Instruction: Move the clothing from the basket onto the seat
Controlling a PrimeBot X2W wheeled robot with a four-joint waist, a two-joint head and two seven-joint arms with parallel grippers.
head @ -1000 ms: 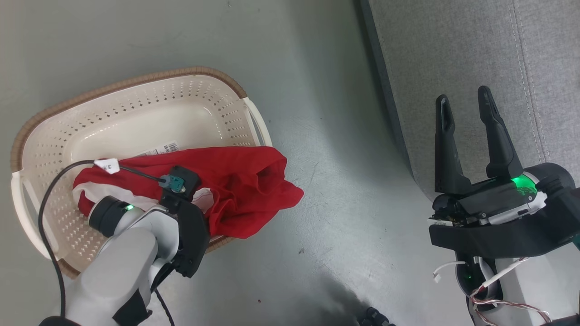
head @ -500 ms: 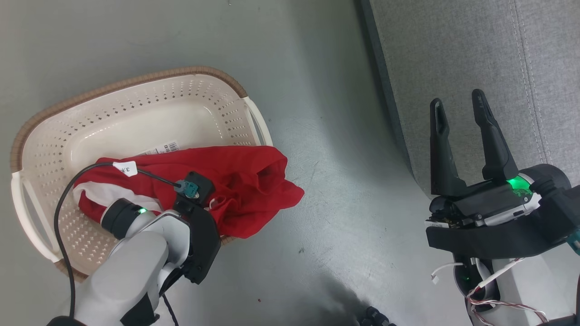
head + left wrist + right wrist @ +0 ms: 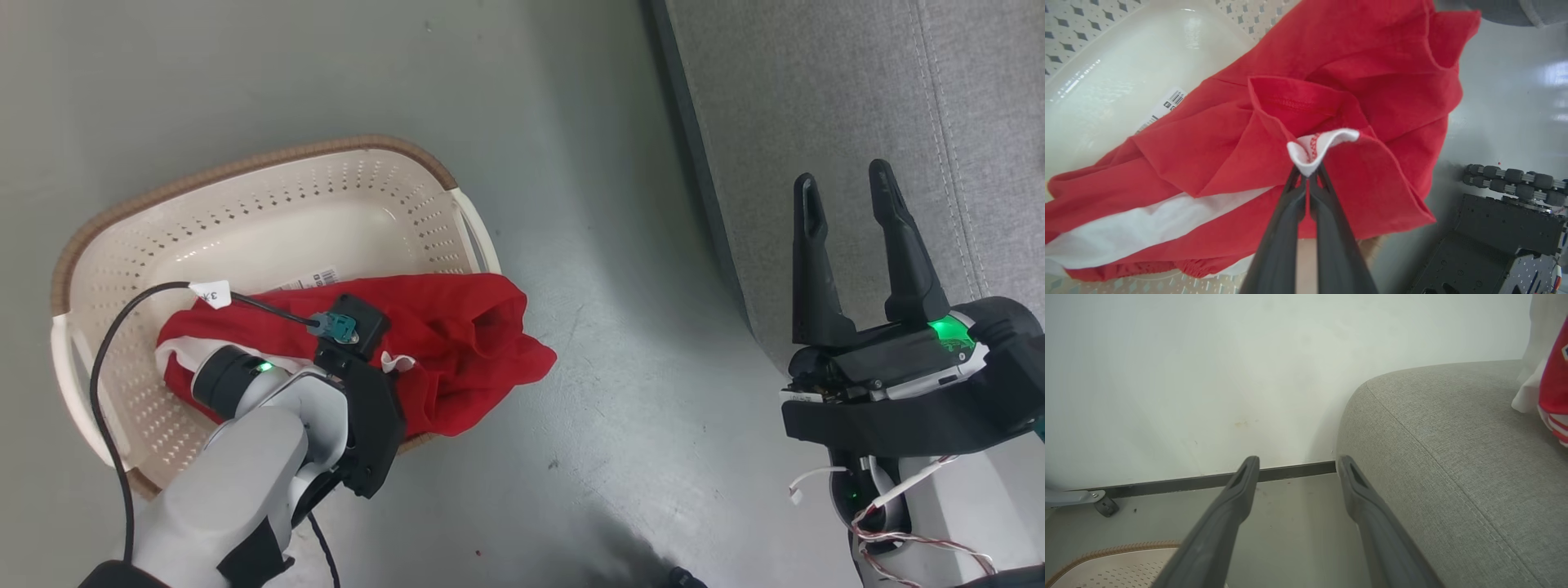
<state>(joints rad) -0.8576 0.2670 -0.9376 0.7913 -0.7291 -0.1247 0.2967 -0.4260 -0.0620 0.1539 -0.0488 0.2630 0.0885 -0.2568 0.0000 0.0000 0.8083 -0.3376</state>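
Note:
The red clothing (image 3: 457, 327) with a white stripe lies in the cream basket (image 3: 245, 167), and one end hangs over the near right rim onto the floor. My left gripper (image 3: 1308, 173) points down into the basket and is shut on a white-trimmed fold of the clothing (image 3: 1372, 61). In the head view its fingers are hidden under the wrist. My right gripper (image 3: 845, 184) hangs open and empty over the edge of the grey seat (image 3: 816, 82). In the right wrist view the right gripper (image 3: 1298, 461) points past the seat (image 3: 1453, 457) toward the wall.
Another red and white garment (image 3: 1553, 396) lies on the seat at the right edge. A barcode label (image 3: 314, 279) sticks to the basket floor. Grey floor separates basket and seat. A caster wheel (image 3: 1106, 506) stands by the wall. My own base (image 3: 1506, 237) sits beside the basket.
The head camera has shifted, so the whole picture moved a little right and down. My left wrist has risen slightly, drawing a pinched fold of clothing with it. The right gripper stays open.

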